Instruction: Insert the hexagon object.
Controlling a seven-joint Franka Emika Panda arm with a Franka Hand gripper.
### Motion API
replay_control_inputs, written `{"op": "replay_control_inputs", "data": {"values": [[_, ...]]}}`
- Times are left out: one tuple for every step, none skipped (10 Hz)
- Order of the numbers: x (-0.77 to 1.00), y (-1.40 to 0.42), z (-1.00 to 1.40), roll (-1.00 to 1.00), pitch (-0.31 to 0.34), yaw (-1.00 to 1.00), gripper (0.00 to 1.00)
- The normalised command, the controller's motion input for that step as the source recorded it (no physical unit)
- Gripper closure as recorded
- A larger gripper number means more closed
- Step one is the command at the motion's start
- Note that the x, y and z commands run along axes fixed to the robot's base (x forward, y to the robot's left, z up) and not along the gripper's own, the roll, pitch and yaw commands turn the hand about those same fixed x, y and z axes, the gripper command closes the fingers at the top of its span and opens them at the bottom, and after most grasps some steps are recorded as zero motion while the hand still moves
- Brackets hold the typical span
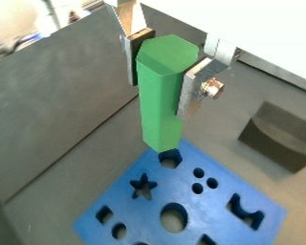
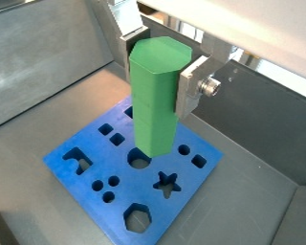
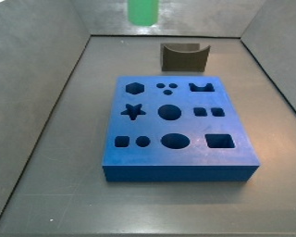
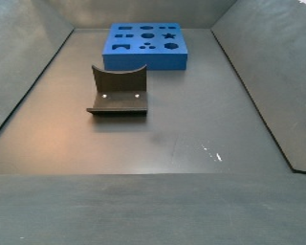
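Green peg [image 1: 163, 94] is hanging upright between the silver fingers [image 1: 201, 84] of the pincer [image 2: 156, 59], which is clamping it near its upper end so the lower end is pointing down at the blue block [image 2: 141, 170]. In a side view the peg [image 3: 141, 11] is showing only at the top edge, well above the block [image 3: 176, 130]. Its hexagon hole [image 3: 136, 88] is sitting at the block's upper left corner. Beyond, a dark curved piece [image 3: 183, 56] is resting on the table [image 3: 64, 139], apart from the block.

Both wrist views look down past gripper [image 1: 168, 59] onto flat blue block with shaped holes [image 2: 137, 172], close. Both side views face block [image 3: 176, 130] high, opposite ends, farther.
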Motion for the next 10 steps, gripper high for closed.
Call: {"op": "replay_control_inputs", "data": {"values": [[-0.01, 0.0, -0.92, 0.0, -0.02, -1.0, 1.0], [-0.01, 0.0, -0.91, 0.0, -0.02, -1.0, 1.0], [-0.01, 0.0, -0.91, 0.0, -0.02, -1.0, 1.0], [-0.01, 0.0, -0.92, 0.0, -0.017, -1.0, 1.0], [-0.07, 0.17, -1.0, 0.0, 0.0, -0.88, 1.0], [-0.1, 0.25, -1.0, 0.0, 0.0, -0.82, 1.0], [-0.09, 0.23, -1.0, 0.0, 0.0, -0.83, 1.0], [-0.16, 0.25, -1.0, 0.0, 0.0, -0.82, 1.0], [-0.22, 0.31, -0.89, 0.0, 0.0, -0.71, 1.0], [-0.07, 0.46, -0.59, -0.04, 0.0, -0.51, 1.0]]}}
